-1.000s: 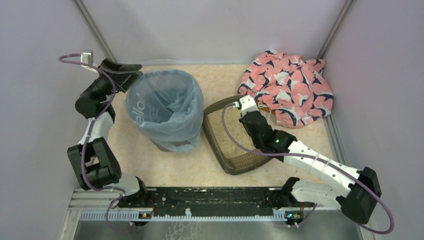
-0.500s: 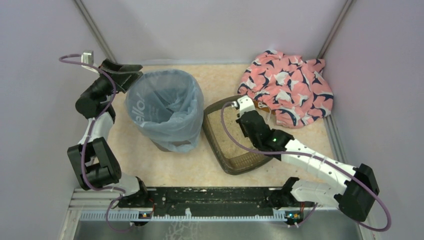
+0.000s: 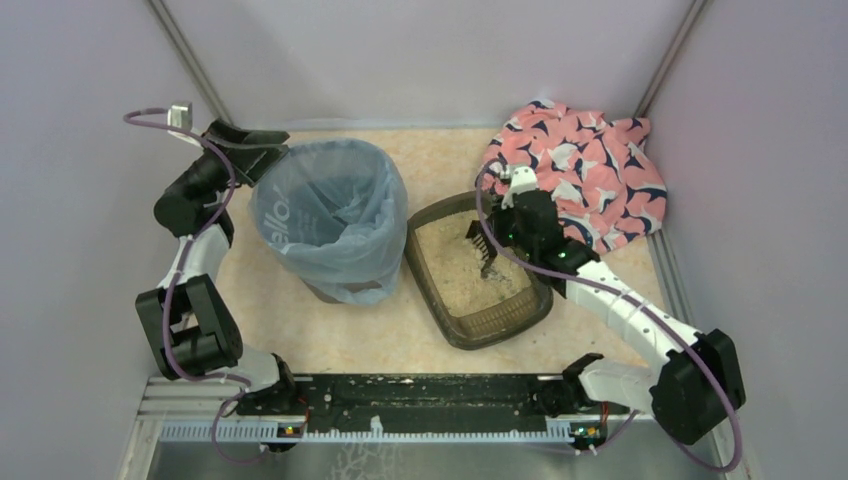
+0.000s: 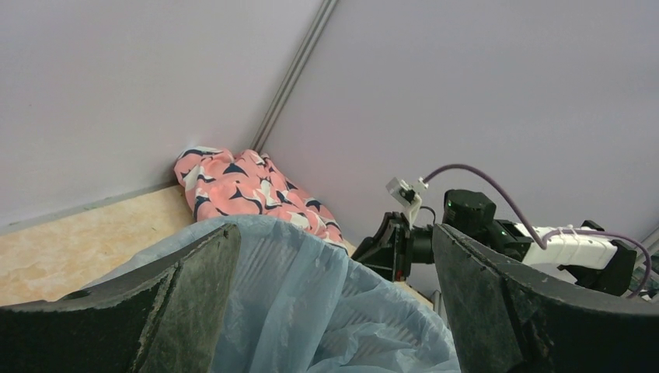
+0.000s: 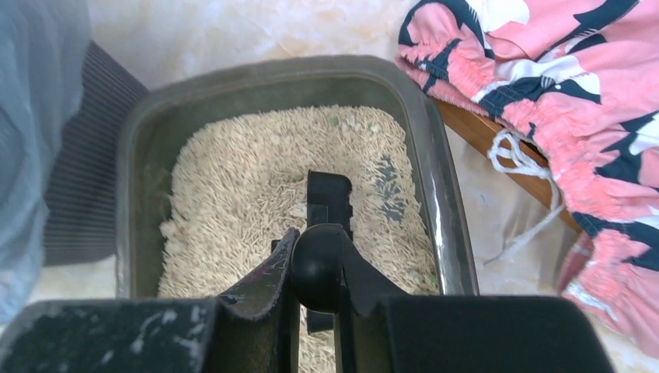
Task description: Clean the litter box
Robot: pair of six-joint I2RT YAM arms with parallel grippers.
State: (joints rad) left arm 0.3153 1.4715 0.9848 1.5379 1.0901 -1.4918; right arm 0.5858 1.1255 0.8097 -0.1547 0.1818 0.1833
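The litter box [image 3: 442,292] is a dark brown tray of beige litter, right of the bin; in the right wrist view its rim [image 5: 441,186] shows. My right gripper [image 3: 497,243] is shut on the black slotted scoop [image 5: 328,200], held over the litter with its blade [image 3: 480,247] pointing into the tray. The scoop's round handle end sits between the jaws [image 5: 317,268]. My left gripper [image 3: 262,150] is open at the far left rim of the round bin with the blue bag [image 3: 332,215]; the bag's edge [image 4: 311,295] lies between its fingers.
A pink patterned cloth [image 3: 578,172] lies at the back right, touching the tray's far corner; it also shows in the right wrist view [image 5: 559,85], over a wooden strip [image 5: 497,151]. Grey walls close the table on three sides.
My right gripper has moved a little toward the far side of the tray, holding the scoop above the litter. The left arm has hardly moved.
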